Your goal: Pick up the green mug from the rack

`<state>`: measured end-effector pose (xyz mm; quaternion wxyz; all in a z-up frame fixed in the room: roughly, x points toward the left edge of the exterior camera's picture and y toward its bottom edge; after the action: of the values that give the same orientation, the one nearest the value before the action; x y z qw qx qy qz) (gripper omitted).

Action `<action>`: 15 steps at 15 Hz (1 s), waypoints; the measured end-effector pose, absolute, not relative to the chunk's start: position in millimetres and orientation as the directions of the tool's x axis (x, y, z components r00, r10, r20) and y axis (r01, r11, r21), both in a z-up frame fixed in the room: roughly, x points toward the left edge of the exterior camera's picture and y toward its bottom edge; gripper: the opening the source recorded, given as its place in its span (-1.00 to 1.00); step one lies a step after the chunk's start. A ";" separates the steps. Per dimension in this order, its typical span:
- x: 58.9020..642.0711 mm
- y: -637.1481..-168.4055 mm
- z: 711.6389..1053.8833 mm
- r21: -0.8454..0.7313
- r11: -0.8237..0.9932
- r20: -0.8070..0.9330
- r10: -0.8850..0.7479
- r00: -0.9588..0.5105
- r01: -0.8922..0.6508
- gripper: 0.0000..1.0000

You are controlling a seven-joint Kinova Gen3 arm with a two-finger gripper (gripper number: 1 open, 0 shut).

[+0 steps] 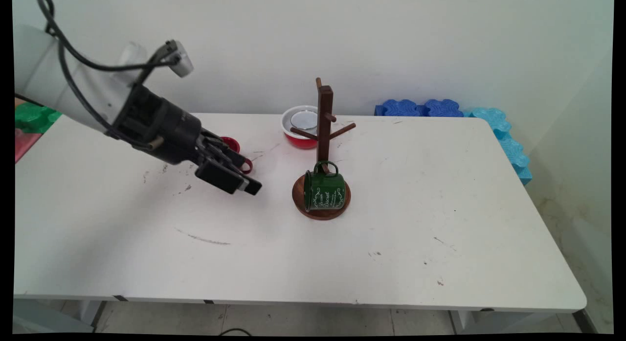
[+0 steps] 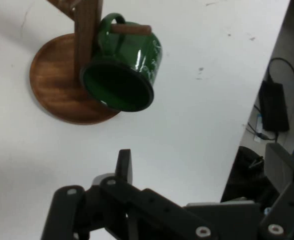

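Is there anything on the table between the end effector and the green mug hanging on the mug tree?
Nothing visible. Bare white table lies between the end effector and the green mug, which hangs on a low peg of the wooden mug tree. The red cup sits behind the end effector, out of that line.

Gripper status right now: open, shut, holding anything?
Gripper: open, holds nothing. It hangs over the table, left of the green mug on the wooden mug stand.
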<state>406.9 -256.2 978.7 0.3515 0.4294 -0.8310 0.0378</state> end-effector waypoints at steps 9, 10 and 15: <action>400.3 -278.5 926.7 0.251 0.593 0.634 -0.698 -0.333 -0.765 1.00; 399.4 -280.1 922.9 0.253 0.591 0.636 -0.698 -0.329 -0.766 1.00; 391.8 -289.7 900.8 0.271 0.587 0.644 -0.700 -0.310 -0.763 1.00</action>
<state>391.8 -289.7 900.8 0.3750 0.4524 -0.8081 0.0421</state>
